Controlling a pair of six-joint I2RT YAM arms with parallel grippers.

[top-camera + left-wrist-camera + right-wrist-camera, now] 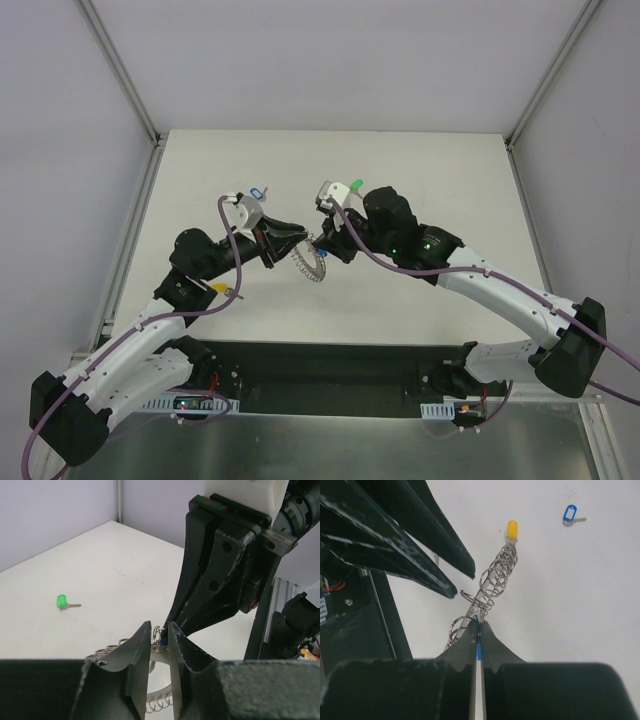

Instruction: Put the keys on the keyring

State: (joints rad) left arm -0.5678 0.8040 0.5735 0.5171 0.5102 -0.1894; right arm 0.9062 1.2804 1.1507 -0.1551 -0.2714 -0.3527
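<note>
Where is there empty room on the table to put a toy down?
The far strip of the table, beyond the pale-blue key and the green key, is bare. The middle is crowded: both jaws meet at the keyring.

The keyring (pixel 311 263) is in the air above the middle of the surface (pixel 430 170), between the left pincer (pixel 298 238) on its left and the right pincer (pixel 322 243) on its right. The right pincer pinches a key (pixel 477 649) at the keyring. On the surface lie a far-left key (pixel 259 192), a far-right key (pixel 354 186) and a near-left key (pixel 222 289).
</note>
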